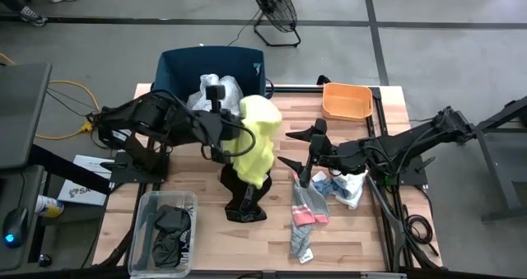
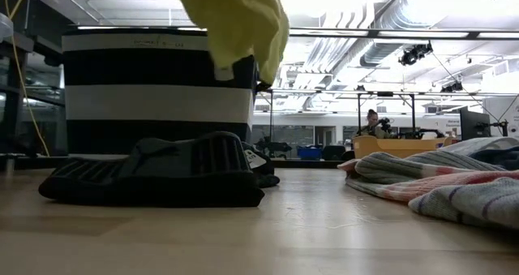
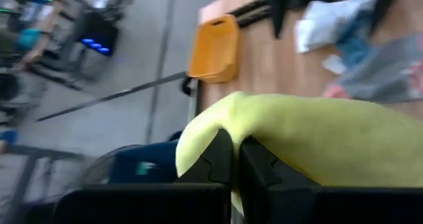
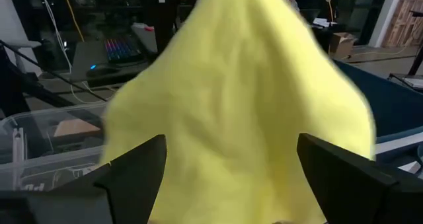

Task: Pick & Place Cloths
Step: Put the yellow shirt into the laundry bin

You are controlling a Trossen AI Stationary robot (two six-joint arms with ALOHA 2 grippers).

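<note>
- High view: my left gripper [image 1: 233, 141] was pinched tight on the neon-yellow garment [image 1: 258, 139], which hung clear of the table just at six o'clock of the dark-blue bin [image 1: 177, 69]. White cloth already lay in the bin. My right gripper [image 1: 301, 160] waited with fingers spread, holding nothing, at three o'clock of the garment. Below it lay the grey socks with pink toes [image 1: 306, 206] and the small white-blue rag [image 1: 346, 187]; the black piece [image 1: 245, 198] lay at six o'clock of the garment.
- Low view: the garment's hem [image 2: 235, 23] dangled above the black piece [image 2: 158, 174], in front of the bin's striped wall [image 2: 154, 88].
- Left wrist view: my left fingertips [image 3: 225, 161] were clamped on a yellow fold, orange tray [image 3: 213, 47] beyond.
- Right wrist view: yellow cloth [image 4: 238, 105] filled the gap between my parted right fingers [image 4: 129, 168].
- Risk, as I judged it: the hanging tail could catch the bin rim and drape outside, or brush my right fingers if I swung sideways.
</note>
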